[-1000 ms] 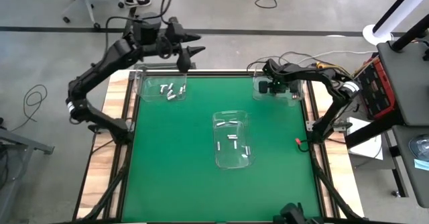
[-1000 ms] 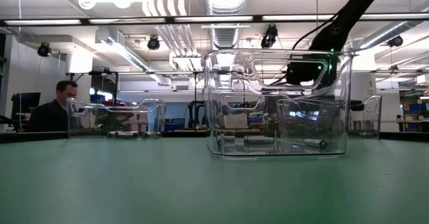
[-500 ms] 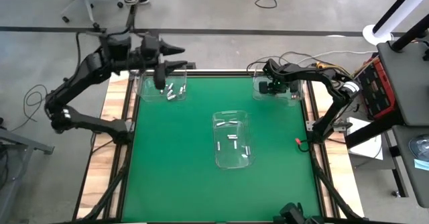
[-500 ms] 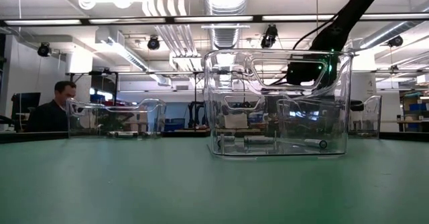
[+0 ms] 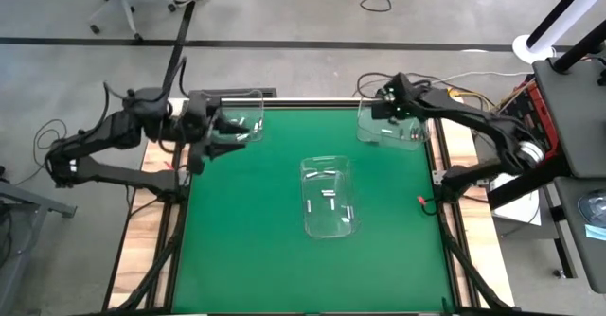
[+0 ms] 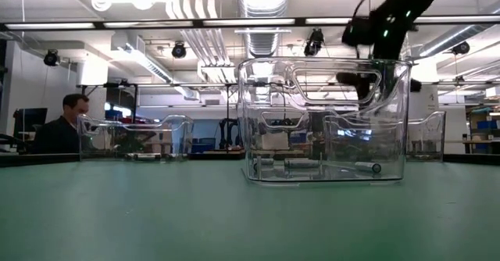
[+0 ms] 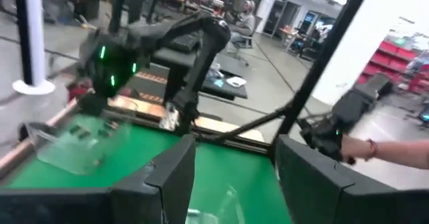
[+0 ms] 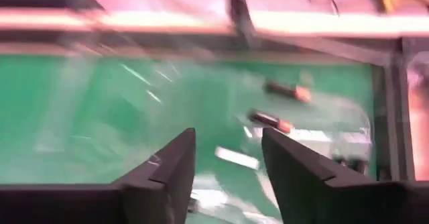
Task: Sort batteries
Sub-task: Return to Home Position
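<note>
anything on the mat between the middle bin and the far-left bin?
Nothing: in the high view, only bare green mat separates the middle bin from the far-left bin. The left pincer hangs at the far-left bin's near edge.

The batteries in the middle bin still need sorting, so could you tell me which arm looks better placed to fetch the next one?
Probably left: the left gripper is open beside the far-left bin, facing the middle bin of batteries, while the right gripper hangs over the far-right bin.
</note>
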`<state>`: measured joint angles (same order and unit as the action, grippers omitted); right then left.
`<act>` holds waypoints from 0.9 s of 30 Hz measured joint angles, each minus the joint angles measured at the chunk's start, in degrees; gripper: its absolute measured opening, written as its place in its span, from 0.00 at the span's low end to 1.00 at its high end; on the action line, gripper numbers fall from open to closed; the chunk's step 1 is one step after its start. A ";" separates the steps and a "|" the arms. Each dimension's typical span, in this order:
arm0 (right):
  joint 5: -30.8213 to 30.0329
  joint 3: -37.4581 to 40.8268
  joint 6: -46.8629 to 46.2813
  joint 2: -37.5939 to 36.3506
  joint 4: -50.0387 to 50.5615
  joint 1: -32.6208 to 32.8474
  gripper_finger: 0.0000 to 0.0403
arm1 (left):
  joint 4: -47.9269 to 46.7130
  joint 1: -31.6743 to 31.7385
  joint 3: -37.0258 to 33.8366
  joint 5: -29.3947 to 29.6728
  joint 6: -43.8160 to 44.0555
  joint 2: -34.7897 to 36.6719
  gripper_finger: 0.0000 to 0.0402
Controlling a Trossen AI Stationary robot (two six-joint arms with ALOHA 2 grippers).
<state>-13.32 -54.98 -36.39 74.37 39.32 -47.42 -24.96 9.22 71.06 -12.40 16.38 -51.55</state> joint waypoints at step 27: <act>10.42 11.03 34.30 -12.73 -41.72 49.47 0.06 | 12.69 -6.65 -47.91 19.18 0.81 26.72 0.47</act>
<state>-2.90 -43.95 -2.08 61.64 -2.40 2.05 -12.28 2.57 23.15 6.78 17.19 -24.83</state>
